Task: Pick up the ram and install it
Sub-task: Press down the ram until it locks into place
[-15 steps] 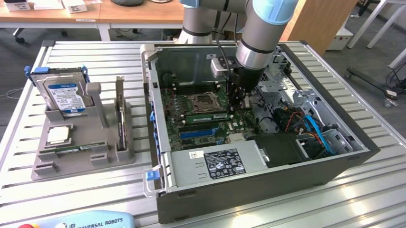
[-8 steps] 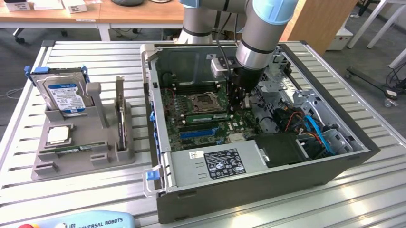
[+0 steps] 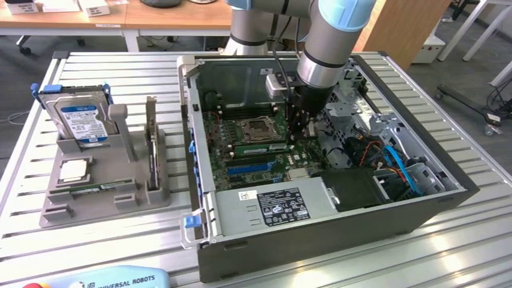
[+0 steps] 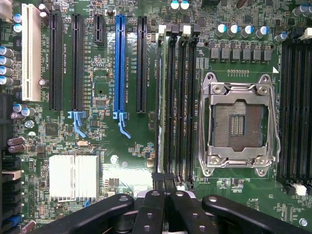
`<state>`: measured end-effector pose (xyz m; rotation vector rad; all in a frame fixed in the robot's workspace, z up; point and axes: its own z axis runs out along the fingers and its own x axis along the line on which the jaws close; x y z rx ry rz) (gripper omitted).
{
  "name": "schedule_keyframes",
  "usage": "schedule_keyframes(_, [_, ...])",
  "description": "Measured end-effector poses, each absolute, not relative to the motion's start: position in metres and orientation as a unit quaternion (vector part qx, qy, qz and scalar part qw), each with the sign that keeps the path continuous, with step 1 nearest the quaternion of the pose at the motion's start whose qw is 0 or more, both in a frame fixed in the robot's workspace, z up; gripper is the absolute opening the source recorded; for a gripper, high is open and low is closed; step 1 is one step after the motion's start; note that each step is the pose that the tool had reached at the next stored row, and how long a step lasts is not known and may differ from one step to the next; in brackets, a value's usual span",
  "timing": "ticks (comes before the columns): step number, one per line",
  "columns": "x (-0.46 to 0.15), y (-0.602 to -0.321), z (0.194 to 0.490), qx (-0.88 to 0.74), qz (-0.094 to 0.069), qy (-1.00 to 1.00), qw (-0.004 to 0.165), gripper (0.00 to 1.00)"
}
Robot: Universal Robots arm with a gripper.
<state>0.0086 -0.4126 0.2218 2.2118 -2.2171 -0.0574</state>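
Note:
My gripper (image 3: 306, 137) reaches down into the open computer case (image 3: 448, 198), just above the motherboard (image 4: 131, 161) beside the bare processor socket (image 4: 239, 122). In the wrist view its black fingertips (image 4: 158, 181) are pressed together, shut, over the near end of the memory slots (image 4: 176, 97). A ram (image 3: 258, 146) stands edge-on in the slot row next to the socket, a thin strip (image 4: 159, 97) in the wrist view. Whether the fingertips touch it I cannot tell. Another ram stick (image 3: 88, 189) lies in the grey tray (image 3: 104, 210) at the exterior view's left.
The tray also holds an upright hard drive with a blue-white label (image 3: 80, 120) and a small square silver chip (image 3: 74, 170). Cables and the drive cage (image 3: 384, 156) crowd the case at the exterior view's right. A power supply (image 3: 272, 207) fills its front. Blue and black expansion slots (image 4: 119, 63) run beside the memory slots.

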Motion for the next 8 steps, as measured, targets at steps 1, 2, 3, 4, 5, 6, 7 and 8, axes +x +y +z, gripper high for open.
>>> schedule_keyframes(1, [0.0086, -0.4126, 0.2218, 0.706, -0.018, -0.708, 0.005, 0.1])
schedule_keyframes(2, [0.0086, -0.4126, 0.2218, 0.706, -0.018, -0.708, 0.005, 0.1])
schedule_keyframes(3, [0.0086, -0.4126, 0.2218, 0.706, -0.018, -0.708, 0.005, 0.1])
schedule_keyframes(4, [0.0086, -0.4125, 0.2219, 0.706, -0.018, -0.708, 0.004, 0.1])
schedule_keyframes(5, [0.0086, -0.4124, 0.2226, 0.706, -0.019, -0.708, 0.004, 0.1])
schedule_keyframes(6, [0.0086, -0.4123, 0.224, 0.706, -0.019, -0.708, 0.004, 0.1])
schedule_keyframes(7, [0.0086, -0.4124, 0.2265, 0.706, -0.019, -0.708, 0.004, 0.1])
schedule_keyframes(8, [0.0085, -0.4125, 0.2293, 0.706, -0.019, -0.708, 0.005, 0.1])
